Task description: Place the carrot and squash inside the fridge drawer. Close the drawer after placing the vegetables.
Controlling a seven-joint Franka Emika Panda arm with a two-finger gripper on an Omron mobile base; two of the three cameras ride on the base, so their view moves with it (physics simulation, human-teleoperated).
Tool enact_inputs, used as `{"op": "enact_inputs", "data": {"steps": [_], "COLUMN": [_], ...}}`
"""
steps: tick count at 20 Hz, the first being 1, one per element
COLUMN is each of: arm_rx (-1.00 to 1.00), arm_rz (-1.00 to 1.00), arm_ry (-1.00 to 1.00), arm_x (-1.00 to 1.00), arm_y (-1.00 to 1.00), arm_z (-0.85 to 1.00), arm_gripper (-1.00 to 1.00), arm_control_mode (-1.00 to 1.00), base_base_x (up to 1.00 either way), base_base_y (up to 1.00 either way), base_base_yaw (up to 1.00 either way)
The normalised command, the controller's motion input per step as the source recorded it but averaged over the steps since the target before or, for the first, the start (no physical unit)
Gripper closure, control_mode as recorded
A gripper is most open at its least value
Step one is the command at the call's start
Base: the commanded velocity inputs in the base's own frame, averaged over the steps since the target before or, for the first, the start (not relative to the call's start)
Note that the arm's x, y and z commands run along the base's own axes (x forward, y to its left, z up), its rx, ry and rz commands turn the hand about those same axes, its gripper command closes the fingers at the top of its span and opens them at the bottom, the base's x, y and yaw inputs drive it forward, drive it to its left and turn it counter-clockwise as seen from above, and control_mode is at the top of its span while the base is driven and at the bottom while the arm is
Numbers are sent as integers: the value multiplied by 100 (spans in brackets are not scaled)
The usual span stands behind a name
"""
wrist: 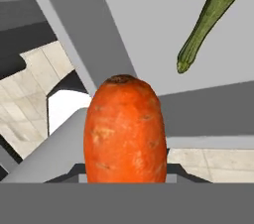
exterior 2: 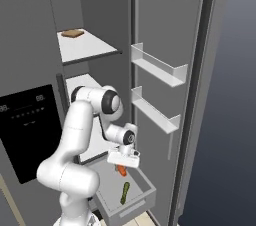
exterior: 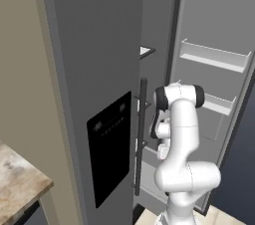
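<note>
My gripper [exterior 2: 121, 165] points down over the pulled-out fridge drawer [exterior 2: 136, 203] and is shut on the carrot [exterior 2: 121, 171], whose orange end sticks out below the fingers. In the hand view the carrot [wrist: 124, 129] stands large between the jaws, hiding the fingertips. The squash [exterior 2: 124, 193], dark green and slim, lies on the drawer floor toward the front, a little below and in front of the carrot. The hand view shows the squash [wrist: 211, 20] lying on the light-grey drawer floor [wrist: 149, 15] at the upper right, apart from the carrot.
The fridge's right door [exterior 2: 167, 95] stands open with two pale bins [exterior 2: 159, 67]. White shelves [exterior 2: 85, 45] sit above the drawer, a brown item [exterior 2: 73, 33] on the top one. The shut left door carries a black dispenser panel [exterior: 109, 147]. A stone counter corner [exterior: 20, 181] is at the left.
</note>
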Motion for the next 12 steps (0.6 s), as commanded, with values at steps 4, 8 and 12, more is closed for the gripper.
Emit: {"op": "enact_inputs", "data": {"steps": [4, 8, 12], "arm_rx": [0, 0, -1], "arm_rz": [-7, -7, -5], "arm_ry": [6, 7, 6], "arm_x": [19, 25, 27], "arm_y": [18, 14, 1], "arm_z": [-54, -55, -62], "arm_gripper": [100, 100, 100], "arm_control_mode": [-100, -100, -100], "base_base_x": [0, 0, 0], "base_base_y": [0, 0, 0], "base_base_yaw": [0, 0, 0]}}
